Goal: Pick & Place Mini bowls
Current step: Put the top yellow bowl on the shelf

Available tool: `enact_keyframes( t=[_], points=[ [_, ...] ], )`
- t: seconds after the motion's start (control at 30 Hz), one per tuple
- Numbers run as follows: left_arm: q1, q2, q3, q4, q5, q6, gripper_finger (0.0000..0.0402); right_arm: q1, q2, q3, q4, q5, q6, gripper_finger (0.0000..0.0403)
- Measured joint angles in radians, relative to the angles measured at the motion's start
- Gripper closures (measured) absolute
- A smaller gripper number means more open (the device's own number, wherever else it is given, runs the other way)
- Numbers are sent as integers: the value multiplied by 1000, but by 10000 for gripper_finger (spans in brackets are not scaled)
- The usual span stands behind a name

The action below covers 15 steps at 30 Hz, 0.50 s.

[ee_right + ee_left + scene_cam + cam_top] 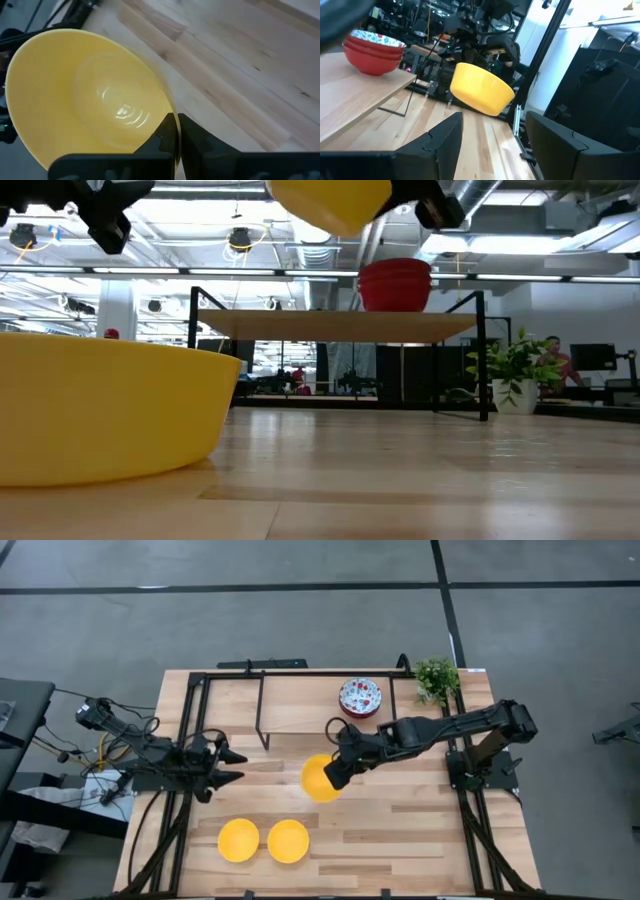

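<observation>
We see the right pincer (335,772) clamped on the rim of a yellow mini bowl (318,778), holding it tilted above the middle of the table (400,830). The left pincer (232,766) waits spread apart at the table's left; two more yellow bowls (263,840) sit side by side near the front edge, and the stacked floral bowls (360,696) rest on the raised shelf (300,705).

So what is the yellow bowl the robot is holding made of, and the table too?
The yellow bowl, pinched at its rim by the right gripper, looks like glossy plastic or glazed ceramic; light glints inside it, but I can't say which. The table looks like pale wood: planks with grain lines and a soft sheen.
</observation>
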Motion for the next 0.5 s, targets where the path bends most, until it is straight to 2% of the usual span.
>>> enact_keyframes(
  t=[0.2,0.37,0.5],
  points=[
    [0,0,0,87,0,0,185,0,0,27,0,1,-16,403],
    [0,0,0,125,-62,0,185,0,5,42,4,27,-25,403],
    [0,8,0,136,-69,0,185,0,6,45,47,29,-46,403]
  ],
)
